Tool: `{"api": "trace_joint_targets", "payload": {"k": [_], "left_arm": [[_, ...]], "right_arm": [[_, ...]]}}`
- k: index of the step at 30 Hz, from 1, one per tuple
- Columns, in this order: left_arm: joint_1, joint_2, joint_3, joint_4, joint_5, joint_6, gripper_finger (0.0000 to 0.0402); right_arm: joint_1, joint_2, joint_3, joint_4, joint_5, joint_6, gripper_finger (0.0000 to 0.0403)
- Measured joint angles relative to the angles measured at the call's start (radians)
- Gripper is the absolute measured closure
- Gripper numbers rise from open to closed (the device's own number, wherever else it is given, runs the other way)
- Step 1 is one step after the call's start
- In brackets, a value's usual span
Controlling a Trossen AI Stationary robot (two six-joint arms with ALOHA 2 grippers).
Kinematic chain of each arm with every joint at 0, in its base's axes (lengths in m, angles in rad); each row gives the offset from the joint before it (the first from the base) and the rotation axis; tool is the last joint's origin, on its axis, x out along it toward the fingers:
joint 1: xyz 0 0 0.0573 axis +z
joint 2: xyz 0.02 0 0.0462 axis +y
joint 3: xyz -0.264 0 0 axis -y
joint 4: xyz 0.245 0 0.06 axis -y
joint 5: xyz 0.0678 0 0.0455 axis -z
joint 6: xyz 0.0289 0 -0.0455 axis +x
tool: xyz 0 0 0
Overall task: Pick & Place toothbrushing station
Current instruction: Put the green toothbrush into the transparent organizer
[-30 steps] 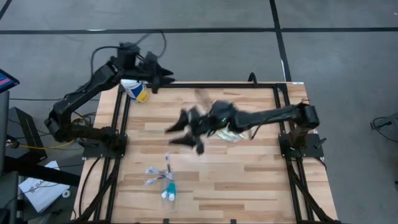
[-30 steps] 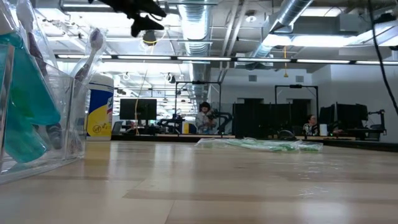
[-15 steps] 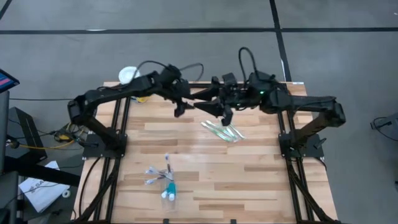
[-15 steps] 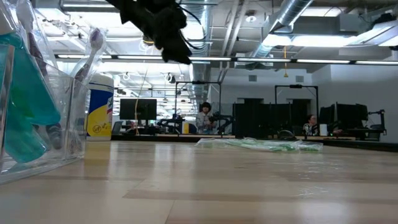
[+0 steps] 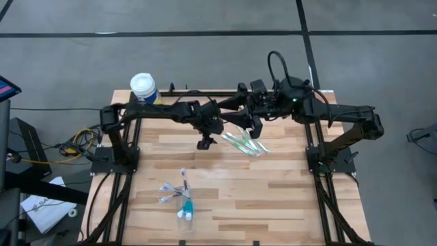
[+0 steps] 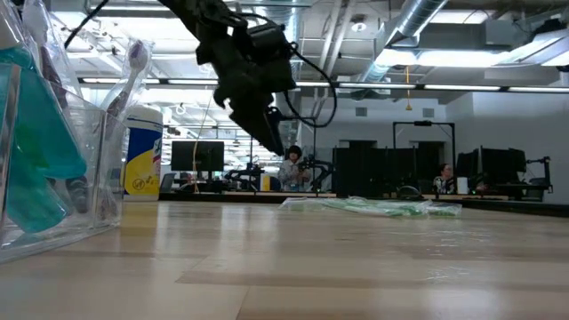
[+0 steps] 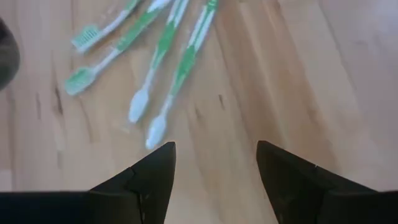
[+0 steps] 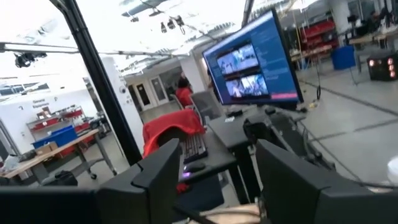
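The see-through holder (image 6: 62, 169) stands on its base near the table's front, left of middle, with pale toothbrushes (image 5: 172, 189) and teal-and-white tubes (image 5: 186, 208) in and beside it. Several green-and-white toothbrushes (image 5: 244, 143) (image 7: 163, 56) lie flat on the table right of its middle. My left gripper (image 5: 205, 141) (image 7: 214, 163) hangs open above the table just left of them, slanting down, with bare wood between its fingers. My right gripper (image 5: 237, 115) (image 8: 214, 171) is open, held high over the table's far part and pointing about level into the room.
A white-lidded canister with a yellow label (image 5: 143, 87) (image 6: 142, 160) stands at the far left corner. Black frame rails (image 5: 130, 147) run along the table's edges. Bare wood lies between the holder and the green toothbrushes. People sit at desks in the room behind (image 6: 292, 167).
My left gripper has swung from the far left corner by the canister toward the table's middle and down, rolling as it went, and now hangs beside the green toothbrushes. My right gripper has risen a little higher from over the table's middle and tipped up slightly, staying about level.
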State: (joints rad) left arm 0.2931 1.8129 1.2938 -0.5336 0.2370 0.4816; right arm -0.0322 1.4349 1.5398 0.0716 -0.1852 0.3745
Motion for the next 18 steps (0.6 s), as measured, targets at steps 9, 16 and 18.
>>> {"api": "trace_joint_targets", "payload": {"k": [9,16,18], "left_arm": [[0.009,0.091,0.001,0.077,-0.033,0.01,0.0183],[0.031,0.135,0.0,0.134,-0.055,0.011,0.0183],[0.039,0.144,0.0,0.146,-0.058,0.011,0.0183]], "right_arm": [[0.012,0.0,0.0,-0.034,-0.012,0.0,0.0184],[0.011,0.0,0.0,-0.035,-0.024,0.001,0.0184],[0.011,0.0,0.0,-0.038,-0.024,0.001,0.0184]]}}
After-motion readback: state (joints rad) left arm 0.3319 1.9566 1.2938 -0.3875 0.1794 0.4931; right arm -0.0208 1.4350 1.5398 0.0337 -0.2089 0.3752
